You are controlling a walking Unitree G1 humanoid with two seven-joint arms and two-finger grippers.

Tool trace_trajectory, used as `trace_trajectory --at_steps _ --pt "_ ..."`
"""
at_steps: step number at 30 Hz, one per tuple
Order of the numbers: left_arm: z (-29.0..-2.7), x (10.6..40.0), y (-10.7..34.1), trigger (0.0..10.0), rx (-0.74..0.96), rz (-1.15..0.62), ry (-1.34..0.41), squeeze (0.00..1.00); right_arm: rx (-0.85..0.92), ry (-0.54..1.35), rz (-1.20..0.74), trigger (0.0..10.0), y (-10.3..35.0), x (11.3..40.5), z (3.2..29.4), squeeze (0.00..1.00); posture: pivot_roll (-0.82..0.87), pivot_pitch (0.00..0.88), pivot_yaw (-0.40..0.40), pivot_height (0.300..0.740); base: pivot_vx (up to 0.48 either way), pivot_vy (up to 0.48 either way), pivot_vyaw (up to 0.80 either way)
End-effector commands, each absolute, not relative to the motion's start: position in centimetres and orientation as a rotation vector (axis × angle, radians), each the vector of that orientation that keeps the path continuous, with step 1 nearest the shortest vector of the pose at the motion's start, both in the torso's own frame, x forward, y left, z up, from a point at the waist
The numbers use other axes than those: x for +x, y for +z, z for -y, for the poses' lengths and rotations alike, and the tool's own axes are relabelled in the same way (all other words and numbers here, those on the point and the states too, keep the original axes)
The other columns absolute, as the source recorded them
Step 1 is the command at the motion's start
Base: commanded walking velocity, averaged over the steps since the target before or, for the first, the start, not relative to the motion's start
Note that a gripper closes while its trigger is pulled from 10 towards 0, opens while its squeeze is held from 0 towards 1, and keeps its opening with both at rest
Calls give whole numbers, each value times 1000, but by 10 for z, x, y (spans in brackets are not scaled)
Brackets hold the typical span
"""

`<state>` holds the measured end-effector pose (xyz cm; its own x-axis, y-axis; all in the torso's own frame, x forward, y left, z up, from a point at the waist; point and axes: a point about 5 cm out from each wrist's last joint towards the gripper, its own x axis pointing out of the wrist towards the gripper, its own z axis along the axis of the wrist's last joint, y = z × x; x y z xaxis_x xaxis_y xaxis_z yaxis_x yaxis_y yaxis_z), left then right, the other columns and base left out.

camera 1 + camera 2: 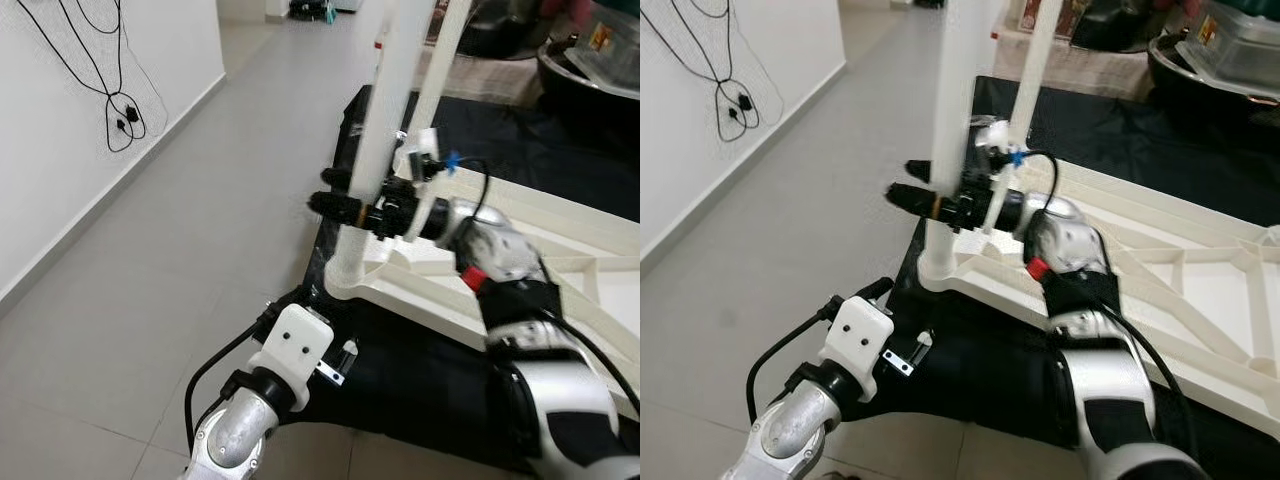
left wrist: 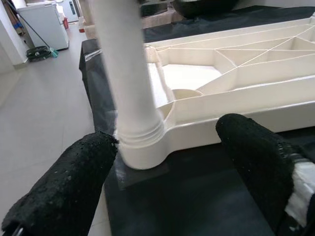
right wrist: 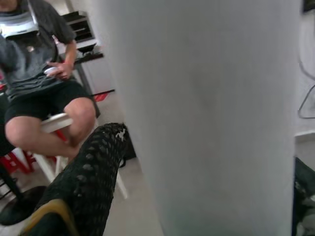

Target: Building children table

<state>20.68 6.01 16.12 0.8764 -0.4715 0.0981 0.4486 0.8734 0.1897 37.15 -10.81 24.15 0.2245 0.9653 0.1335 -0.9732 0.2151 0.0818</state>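
The white tabletop [image 1: 560,250] lay upside down on a black mat [image 1: 420,390] spread over a raised table, its ribbed underside up so the corner sockets could take the legs. One white leg [image 1: 378,130] stood upright in the near corner socket [image 1: 350,280], and a second leg [image 1: 435,70] rose just behind it. The right gripper [image 1: 345,207] had its jaws clenched across the near leg partway up, one black finger [image 3: 86,182] on either side, probably to steady or twist the leg home. The left gripper [image 2: 172,172] sat low by the mat's edge, aimed at the foot of that leg, its jaws released and spread, with fingers [image 2: 64,187] flanking the socket but not touching it; it looked ready to brace the joint. A seated person [image 3: 44,83] was beyond the leg in the right wrist view.
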Motion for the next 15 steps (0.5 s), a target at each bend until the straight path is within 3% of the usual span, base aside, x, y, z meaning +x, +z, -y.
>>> trace_trajectory --at_steps 1,5,6,11,15 --pt "-59 204 159 10000 162 129 -482 0 144 1408 63 10000 244 372 93 0 162 123 -84 740 0 0 0" --pt "-60 203 158 10000 162 125 -479 0 158 1422 84 10000 250 374 88 0 165 125 -83 740 0 0 0" --pt "-60 203 158 10000 161 124 -479 0 162 1434 99 0 253 375 87 0 169 127 -82 740 0 0 0" --pt "-59 202 158 10000 160 123 -481 0 156 1410 126 0 257 378 88 0 172 123 -82 740 0 0 0" --pt "-59 202 157 10000 159 122 -483 0 83 1215 152 0 248 386 94 0 163 110 -79 740 0 0 0"
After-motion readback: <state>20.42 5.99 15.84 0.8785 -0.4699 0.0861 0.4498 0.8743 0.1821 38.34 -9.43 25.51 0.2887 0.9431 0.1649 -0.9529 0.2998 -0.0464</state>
